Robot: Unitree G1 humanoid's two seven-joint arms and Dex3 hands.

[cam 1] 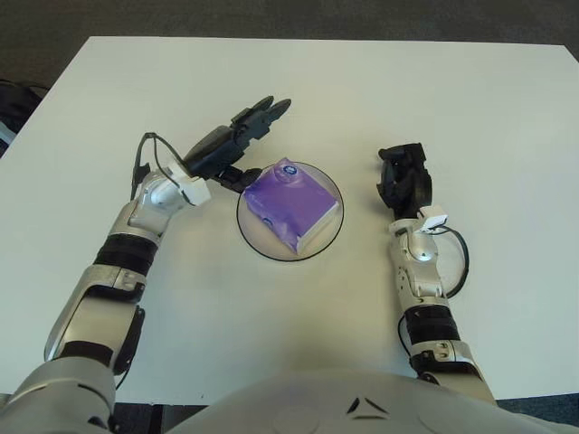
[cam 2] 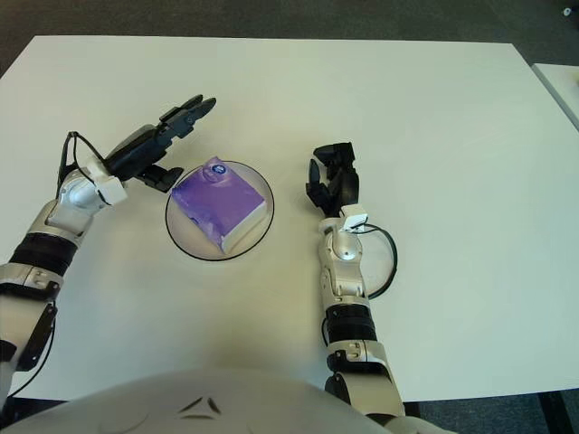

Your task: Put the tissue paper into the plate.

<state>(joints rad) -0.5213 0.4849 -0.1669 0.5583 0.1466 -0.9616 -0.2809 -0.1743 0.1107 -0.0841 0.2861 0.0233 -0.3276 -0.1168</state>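
White desk point(cam 1: 271, 81) carries one round plate point(cam 1: 256, 241), clear with a dark rim, near the middle of the view.

Tissue pack point(cam 1: 291, 204): purple, soft plastic wrap, lying flat inside the plate. It sits at an angle, one corner toward 11 o'clock and the white lower edge toward 5 o'clock. It fills most of the plate and stays within the rim.

Left hand point(cam 1: 232, 146): at about 10 o'clock from the plate, just outside the rim. Fingers point(cam 1: 262, 113) straight and spread apart, pointing toward 1 o'clock, holding nothing. The thumb point(cam 1: 237, 177) reaches toward the plate's edge at 10 o'clock; cannot tell whether it touches the rim or the pack. A black cable loops at the wrist.

Right hand point(cam 2: 333, 181): at 3 o'clock from the plate, apart from it, with bare desk between. Fingers point(cam 2: 342, 163) curled together, gripping nothing. Forearm runs back toward 6 o'clock, with a black cable loop point(cam 2: 384, 262) beside the wrist on its outer side.

A dark floor point(cam 1: 289, 16) shows beyond the desk's far edge at 12 o'clock.
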